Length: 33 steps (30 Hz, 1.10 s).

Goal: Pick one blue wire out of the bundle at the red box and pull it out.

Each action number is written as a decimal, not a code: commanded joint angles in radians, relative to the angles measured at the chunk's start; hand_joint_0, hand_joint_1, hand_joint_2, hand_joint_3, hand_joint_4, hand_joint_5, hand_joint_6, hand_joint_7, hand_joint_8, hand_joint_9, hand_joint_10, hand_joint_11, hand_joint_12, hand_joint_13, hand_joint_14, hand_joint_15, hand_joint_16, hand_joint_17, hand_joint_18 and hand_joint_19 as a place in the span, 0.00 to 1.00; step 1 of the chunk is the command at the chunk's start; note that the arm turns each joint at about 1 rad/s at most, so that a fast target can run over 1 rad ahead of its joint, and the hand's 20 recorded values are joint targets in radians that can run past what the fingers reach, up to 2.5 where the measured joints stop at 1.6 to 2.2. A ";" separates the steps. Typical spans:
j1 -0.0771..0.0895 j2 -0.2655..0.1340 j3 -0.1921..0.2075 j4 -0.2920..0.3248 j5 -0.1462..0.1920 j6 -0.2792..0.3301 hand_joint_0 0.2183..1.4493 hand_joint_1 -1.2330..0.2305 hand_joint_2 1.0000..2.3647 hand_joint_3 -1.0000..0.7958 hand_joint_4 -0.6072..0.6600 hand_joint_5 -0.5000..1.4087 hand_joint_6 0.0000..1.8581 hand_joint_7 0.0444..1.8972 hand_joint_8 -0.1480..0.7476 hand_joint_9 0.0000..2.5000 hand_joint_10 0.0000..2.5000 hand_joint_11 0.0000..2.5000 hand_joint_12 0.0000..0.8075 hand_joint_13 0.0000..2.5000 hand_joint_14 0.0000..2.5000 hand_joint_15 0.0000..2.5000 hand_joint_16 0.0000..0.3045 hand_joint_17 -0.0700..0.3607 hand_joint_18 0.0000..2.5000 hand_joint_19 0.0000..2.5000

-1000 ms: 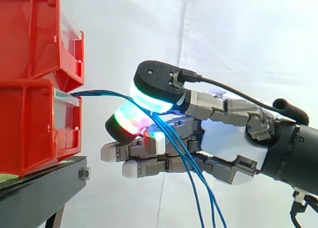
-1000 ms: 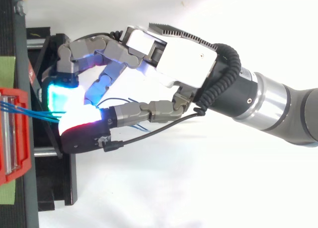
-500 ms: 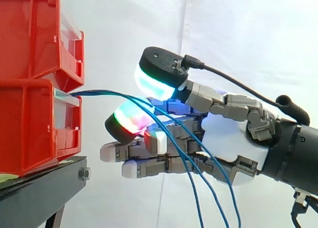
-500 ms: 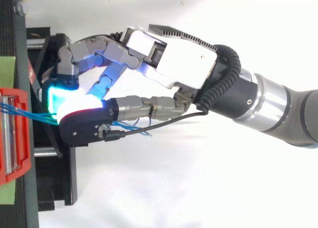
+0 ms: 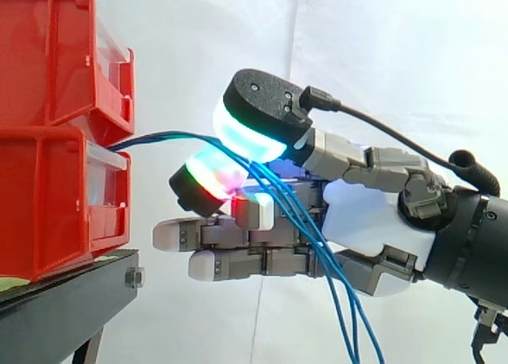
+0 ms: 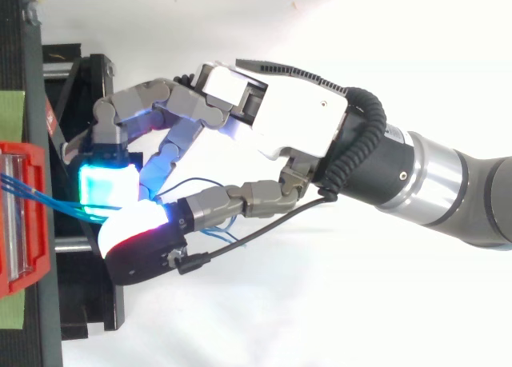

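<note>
— From the side, what has the hand (image 5: 365, 221) got?
— The blue wires (image 5: 159, 136). They leave the lower red box (image 5: 48, 205), run into a pinch between its thumb pad and one curled finger's pad, then hang down across the palm. The other fingers lie straight below.
— And from above?
— The hand (image 6: 296, 119) has those two glowing pads close together near the box (image 6: 40, 263), with the wires (image 6: 68, 205) entering between them.

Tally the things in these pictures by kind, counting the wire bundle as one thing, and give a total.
red bins: 2
bundle of blue wires: 1
black stand: 1
robot hand: 1
Total: 5
</note>
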 commanded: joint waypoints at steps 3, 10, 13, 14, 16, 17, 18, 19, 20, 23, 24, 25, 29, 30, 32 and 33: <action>0.003 0.014 -0.001 -0.006 0.000 0.007 0.29 0.32 0.01 0.43 0.64 0.21 0.46 0.59 0.49 0.53 0.01 0.38 0.50 0.25 0.00 0.12 0.18 0.45 0.25 0.16; 0.006 0.016 -0.001 -0.025 0.000 0.008 0.29 0.38 0.01 0.44 0.65 0.21 0.44 0.56 0.50 0.53 0.01 0.36 0.52 0.24 0.00 0.12 0.19 0.47 0.25 0.16; 0.007 0.019 -0.001 -0.028 0.000 0.013 0.29 0.39 0.01 0.45 0.64 0.21 0.42 0.56 0.50 0.53 0.01 0.36 0.52 0.24 0.00 0.12 0.19 0.47 0.25 0.15; 0.009 0.025 -0.001 -0.034 0.002 0.016 0.29 0.39 0.01 0.45 0.64 0.21 0.42 0.56 0.50 0.53 0.01 0.36 0.52 0.24 0.00 0.12 0.19 0.47 0.25 0.15; 0.009 0.027 0.001 -0.041 0.002 0.017 0.30 0.38 0.01 0.46 0.64 0.22 0.42 0.58 0.51 0.53 0.01 0.36 0.52 0.24 0.00 0.12 0.19 0.47 0.25 0.15; 0.010 0.033 -0.001 -0.049 0.002 0.017 0.30 0.37 0.01 0.46 0.65 0.21 0.42 0.58 0.50 0.53 0.01 0.36 0.52 0.24 0.00 0.12 0.19 0.47 0.25 0.15; 0.010 0.034 -0.001 -0.058 0.002 0.017 0.30 0.37 0.01 0.47 0.64 0.21 0.42 0.59 0.50 0.53 0.01 0.37 0.52 0.24 0.00 0.12 0.19 0.47 0.24 0.15; 0.010 0.034 -0.001 -0.068 0.000 0.017 0.29 0.36 0.01 0.47 0.65 0.21 0.43 0.59 0.50 0.52 0.01 0.37 0.52 0.24 0.00 0.12 0.19 0.46 0.24 0.15; 0.012 0.041 0.001 -0.074 0.002 0.017 0.29 0.35 0.01 0.47 0.65 0.21 0.43 0.58 0.50 0.52 0.01 0.37 0.51 0.24 0.00 0.12 0.19 0.46 0.24 0.15; 0.012 0.042 0.001 -0.089 0.002 0.017 0.30 0.32 0.01 0.48 0.65 0.20 0.44 0.58 0.50 0.51 0.01 0.38 0.50 0.23 0.00 0.12 0.18 0.45 0.24 0.15; 0.012 0.042 0.001 -0.091 0.000 0.017 0.30 0.31 0.01 0.48 0.65 0.20 0.44 0.58 0.50 0.51 0.01 0.38 0.50 0.23 0.00 0.12 0.18 0.45 0.24 0.15; 0.012 0.041 0.001 -0.091 0.000 0.017 0.30 0.31 0.01 0.48 0.65 0.20 0.44 0.59 0.50 0.51 0.01 0.38 0.50 0.23 0.00 0.12 0.18 0.45 0.24 0.15; 0.012 0.042 -0.001 -0.091 0.000 0.017 0.30 0.30 0.01 0.50 0.62 0.20 0.45 0.59 0.50 0.51 0.01 0.38 0.50 0.23 0.00 0.12 0.18 0.45 0.24 0.15; 0.012 0.042 -0.001 -0.091 0.000 0.017 0.30 0.31 0.01 0.51 0.61 0.20 0.45 0.57 0.50 0.51 0.01 0.37 0.50 0.24 0.00 0.12 0.19 0.46 0.24 0.15; 0.013 0.042 -0.001 -0.091 0.000 0.017 0.29 0.31 0.01 0.51 0.61 0.20 0.45 0.57 0.50 0.51 0.01 0.36 0.51 0.24 0.00 0.11 0.19 0.47 0.25 0.14; 0.015 0.042 -0.001 -0.091 0.000 0.017 0.29 0.31 0.01 0.51 0.60 0.21 0.45 0.57 0.49 0.52 0.01 0.35 0.51 0.24 0.00 0.11 0.19 0.47 0.25 0.14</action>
